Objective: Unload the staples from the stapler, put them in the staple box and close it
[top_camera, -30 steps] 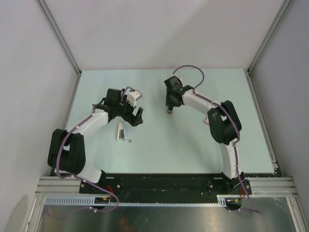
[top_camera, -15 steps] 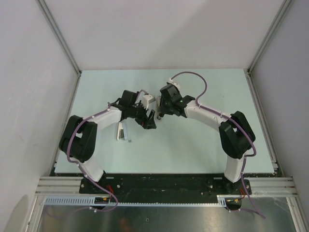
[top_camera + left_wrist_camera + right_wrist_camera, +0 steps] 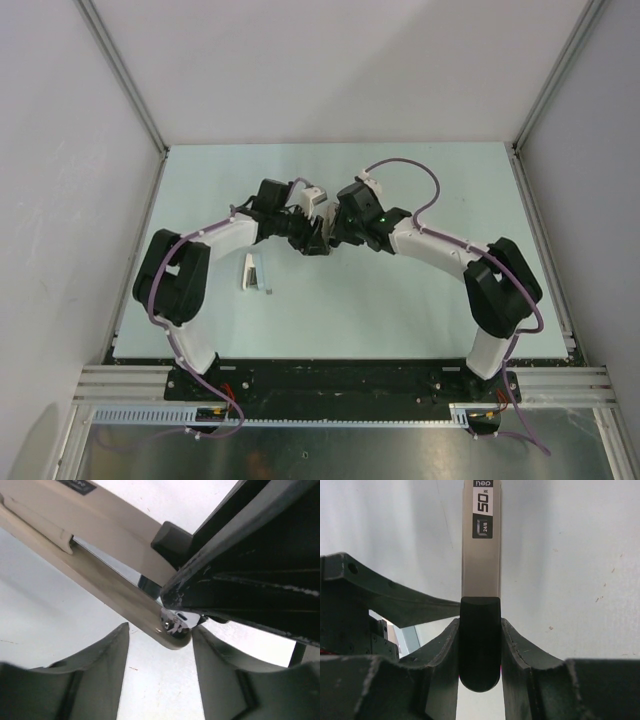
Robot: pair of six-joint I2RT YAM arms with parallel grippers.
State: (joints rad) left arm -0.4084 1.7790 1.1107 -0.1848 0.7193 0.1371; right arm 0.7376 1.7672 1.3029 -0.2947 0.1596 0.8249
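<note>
1. A second ago the two arms stood well apart. Now they have swung in, and their grippers meet over the middle of the table.
2. The left gripper was near the flat box a second ago. It has since left it and come up to the stapler. The box lies where it lay.
3. The right gripper is clamped on the stapler's black end, with a finger pressed to each side. It holds the stapler in the air above the table.
4. The left jaws stand wide. The stapler's rounded tip sits between the left fingers, with a gap on both sides.
5. The box is flat on the table, and I cannot tell what is in it. A silvery strip runs along the stapler between its two beige halves. I cannot make out the staples there.
6. From above the stapler is all but lost among the black fingers.
7. Only the right wrist view shows its label reading "50" and "24/8". Only the left wrist view shows the shiny strip and the tip.
</note>
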